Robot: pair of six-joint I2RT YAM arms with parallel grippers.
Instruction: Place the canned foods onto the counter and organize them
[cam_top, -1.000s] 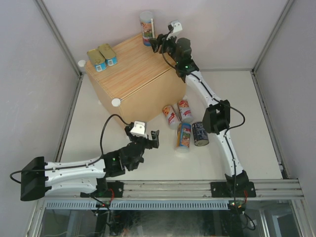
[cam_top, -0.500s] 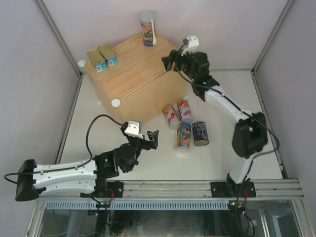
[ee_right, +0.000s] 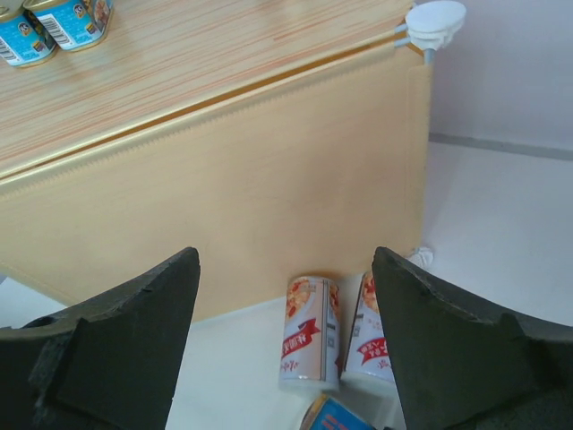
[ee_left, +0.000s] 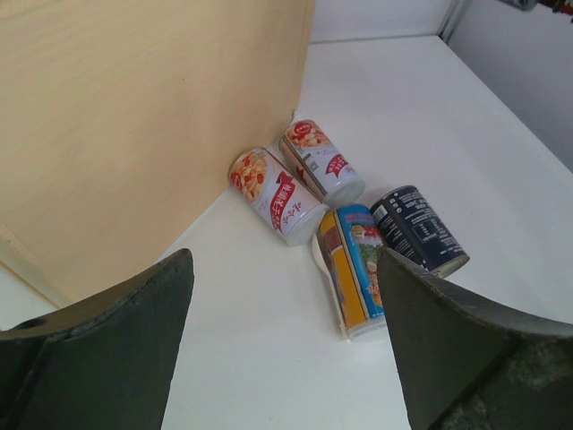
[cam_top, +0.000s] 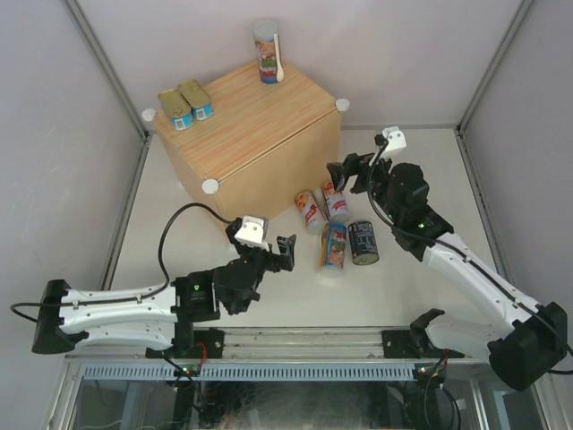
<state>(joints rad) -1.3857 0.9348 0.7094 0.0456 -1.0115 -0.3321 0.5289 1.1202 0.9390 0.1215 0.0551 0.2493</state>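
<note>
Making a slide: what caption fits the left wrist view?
Open left gripper faces two red-white cans, a blue-yellow can and a dark can lying beside the counter.

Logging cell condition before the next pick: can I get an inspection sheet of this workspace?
Surface: white tabletop.
Job's things: light-wood plank-grain counter box holds two flat gold-topped tins and one tall colourful upright can; two red-white cans, an orange-blue can and a dark can lie on the tabletop.
Clutter: slim white piece beside the upright can, unclear.
Grippers: left gripper and right gripper open, empty.
Cables: black cable loops over left arm.
Surroundings: white walls.
</note>
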